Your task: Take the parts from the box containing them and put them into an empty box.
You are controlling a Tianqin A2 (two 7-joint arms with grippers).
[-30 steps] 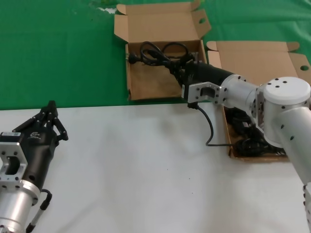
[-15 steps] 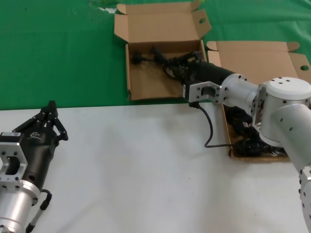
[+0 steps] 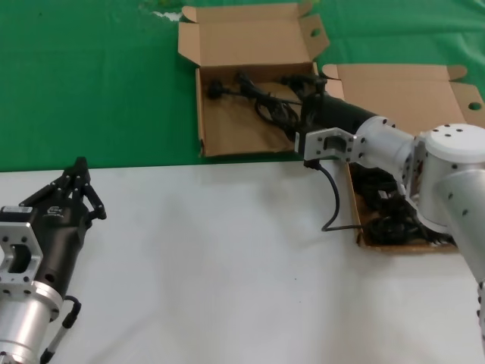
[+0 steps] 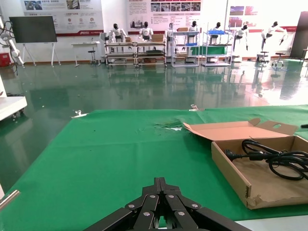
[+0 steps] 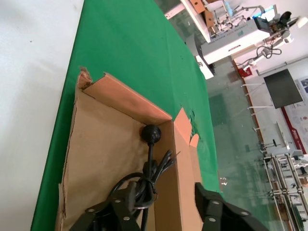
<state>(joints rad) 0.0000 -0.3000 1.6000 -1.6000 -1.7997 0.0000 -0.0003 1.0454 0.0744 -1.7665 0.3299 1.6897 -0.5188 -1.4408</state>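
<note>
Cord (image 3: 258, 97) dropped into box (image 3: 227, 133); right gripper (image 5: 163, 204) seemingly open.

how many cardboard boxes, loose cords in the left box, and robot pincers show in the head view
cardboard boxes: 2, the left box and the right box
cords in the left box: 1, a black power cord
pincers: 2, the left pincer and the right pincer
total: 5
</note>
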